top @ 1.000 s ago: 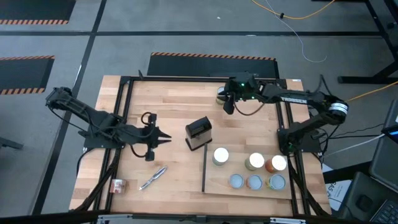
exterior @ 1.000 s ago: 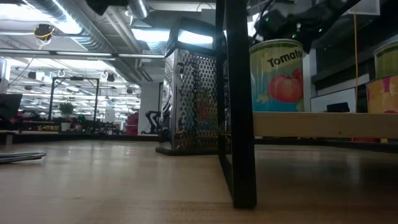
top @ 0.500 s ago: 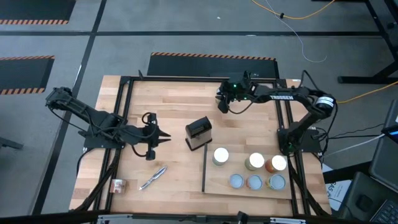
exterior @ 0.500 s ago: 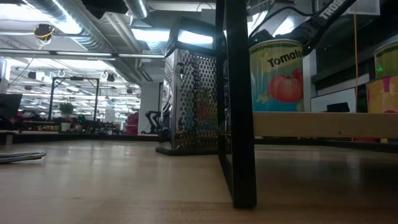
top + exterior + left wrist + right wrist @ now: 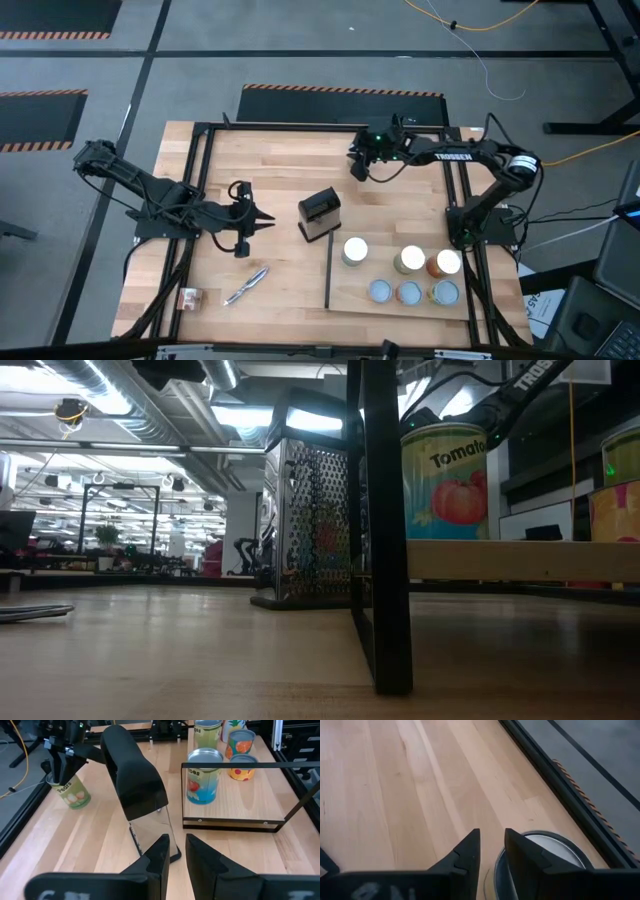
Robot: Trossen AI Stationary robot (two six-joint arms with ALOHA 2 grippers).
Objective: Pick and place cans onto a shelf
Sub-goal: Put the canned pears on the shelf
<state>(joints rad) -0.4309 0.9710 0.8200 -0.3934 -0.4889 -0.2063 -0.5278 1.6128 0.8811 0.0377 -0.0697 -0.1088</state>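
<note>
Since one second ago the right end effector (image 5: 358, 167) has lowered, beside the stray can (image 5: 71, 791); fingers nearly together, holding nothing, can top just beside one finger. Step in hand: approaching the pick. Next, likely: spread fingers, straddle can, carry to shelf (image 5: 355, 290), where six cans (image 5: 410, 275) stand. Grater (image 5: 319, 214) sits near the route. Left end effector (image 5: 268, 222) waits, fingers narrow.

Label on tomato can (image 5: 444, 482), low view: "Tomato", last letters hidden. Green-label can (image 5: 70, 791), left wrist view: "Pears". Right arm link (image 5: 452, 157), high view: "TROSSEN".
</note>
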